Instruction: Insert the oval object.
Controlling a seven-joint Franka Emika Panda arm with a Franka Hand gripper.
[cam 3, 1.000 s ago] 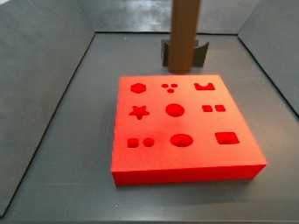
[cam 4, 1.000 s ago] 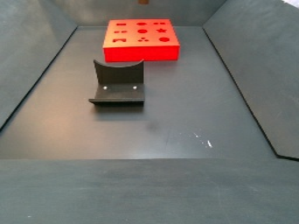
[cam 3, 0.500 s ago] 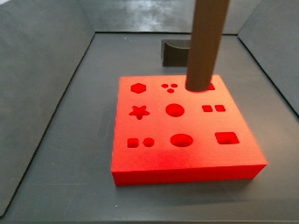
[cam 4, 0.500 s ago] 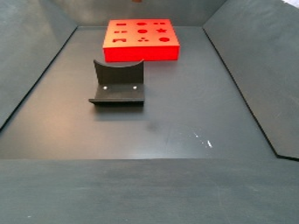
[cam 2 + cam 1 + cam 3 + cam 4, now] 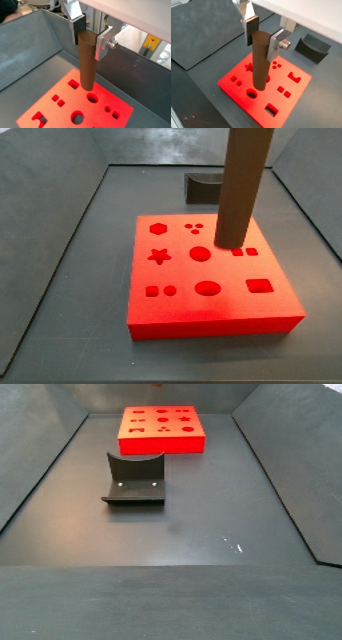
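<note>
One peg (image 5: 260,62) is being gripped upright between the fingers (image 5: 278,42) of the gripper (image 5: 89,31) | it is being carried above the red block (image 5: 207,278) | step: alignment over the oval hole (image 5: 207,287) | next: being centred, then lowered straight.

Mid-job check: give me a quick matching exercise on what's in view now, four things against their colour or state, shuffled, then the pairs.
Things:
1. oval object
2. red block
3. claw
4. fixture

States:
A. shut on the peg's upper end, above the block
B. dark bracket standing on the floor, apart from the block
C. long dark-brown peg, held upright, lower end over the block's top
D. lies on the floor, its top face full of shaped holes

Pairs: 1-C, 2-D, 3-A, 4-B
</note>
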